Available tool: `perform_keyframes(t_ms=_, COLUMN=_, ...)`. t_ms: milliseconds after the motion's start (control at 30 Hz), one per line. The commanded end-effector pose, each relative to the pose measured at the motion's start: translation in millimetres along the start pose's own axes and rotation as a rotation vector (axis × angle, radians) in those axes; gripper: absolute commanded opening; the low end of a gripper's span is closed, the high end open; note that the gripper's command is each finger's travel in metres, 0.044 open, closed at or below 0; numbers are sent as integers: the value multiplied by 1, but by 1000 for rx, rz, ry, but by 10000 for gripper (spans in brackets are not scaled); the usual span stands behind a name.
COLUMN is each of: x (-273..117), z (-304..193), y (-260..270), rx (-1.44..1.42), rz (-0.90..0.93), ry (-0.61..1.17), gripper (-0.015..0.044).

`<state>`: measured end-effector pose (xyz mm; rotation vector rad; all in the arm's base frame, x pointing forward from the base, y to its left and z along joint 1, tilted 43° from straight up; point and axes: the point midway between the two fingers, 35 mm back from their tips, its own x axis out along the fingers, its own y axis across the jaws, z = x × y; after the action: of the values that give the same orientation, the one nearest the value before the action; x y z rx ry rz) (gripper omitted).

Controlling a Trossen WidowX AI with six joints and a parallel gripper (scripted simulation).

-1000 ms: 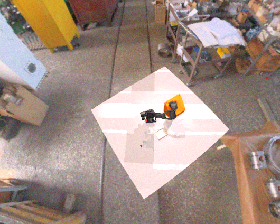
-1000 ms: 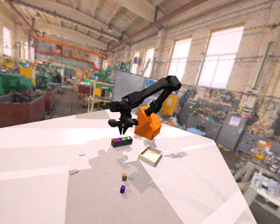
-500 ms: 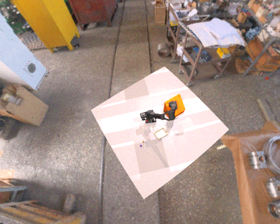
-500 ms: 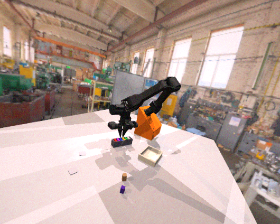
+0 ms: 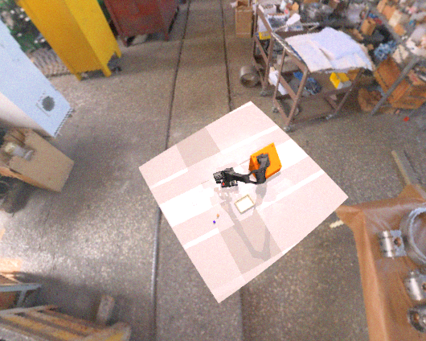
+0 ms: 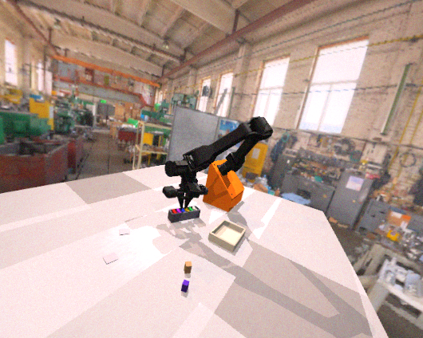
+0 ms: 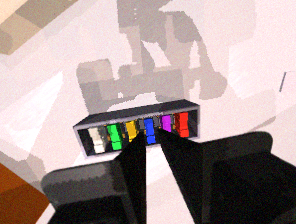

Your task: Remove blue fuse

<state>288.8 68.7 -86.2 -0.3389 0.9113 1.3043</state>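
Observation:
The dark fuse block (image 6: 184, 217) (image 7: 140, 111) holds a row of fuses: white, green, yellow, blue, magenta and red. The blue fuse (image 7: 150, 138) stands in its slot, between the yellow fuse (image 7: 131, 129) and the magenta fuse (image 7: 166, 122). My gripper (image 6: 183, 206) (image 7: 150, 134) points down at the block, its fingers slightly open. In the wrist view the tips appear on either side of the blue fuse, with nothing gripped. Their exact height and any contact cannot be told. The beige tray (image 5: 239, 207) (image 6: 221, 242) is empty. In the top view the arm hides most of the block.
An orange arm base (image 5: 273, 162) (image 6: 219, 196) (image 7: 17, 196) stands behind the block. A small brown block (image 5: 218, 215) (image 6: 187, 268) and a purple block (image 5: 214, 222) (image 6: 185, 286) lie in front of the tray. Two thin flat squares (image 6: 124, 232) (image 6: 110, 258) lie to the left.

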Motion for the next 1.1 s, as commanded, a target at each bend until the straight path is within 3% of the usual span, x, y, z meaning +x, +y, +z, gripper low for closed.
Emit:
perform_keyframes(t_ms=0, x=1, z=0, y=0, rx=6, rz=1, ry=-5, gripper=72)
perform_keyframes(t_ms=667, x=11, z=1, y=0, rx=6, rz=1, ry=-5, gripper=72)
perform_keyframes(t_ms=1067, x=9, z=0, y=0, rx=0, rz=0, ry=0, gripper=0)
